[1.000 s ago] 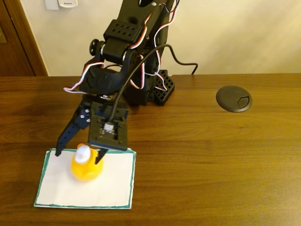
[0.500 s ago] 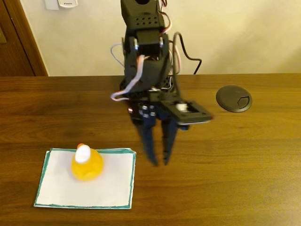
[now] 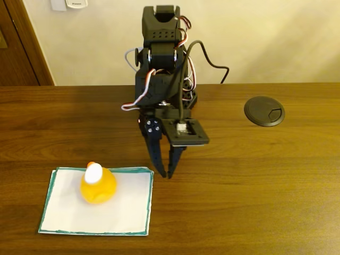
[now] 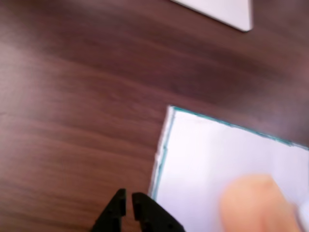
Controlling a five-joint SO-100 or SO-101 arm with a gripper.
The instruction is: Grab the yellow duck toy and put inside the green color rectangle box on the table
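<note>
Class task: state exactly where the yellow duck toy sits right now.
In the fixed view, the yellow duck toy sits on the green color rectangle box, in its upper middle part, left of the gripper.

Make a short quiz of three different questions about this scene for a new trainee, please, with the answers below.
1. True or false: the duck sits on the sheet, inside its green border.
2. Is the hand holding anything? A) the duck B) the sheet C) nothing
3. Fill in: in the fixed view, the round black grommet lies to the ____ of the arm.

Key
1. True. The duck stands upright on the paper, near its upper middle part.
2. C. The fingers are nearly together and empty, just past the sheet's right edge.
3. Right.
</note>
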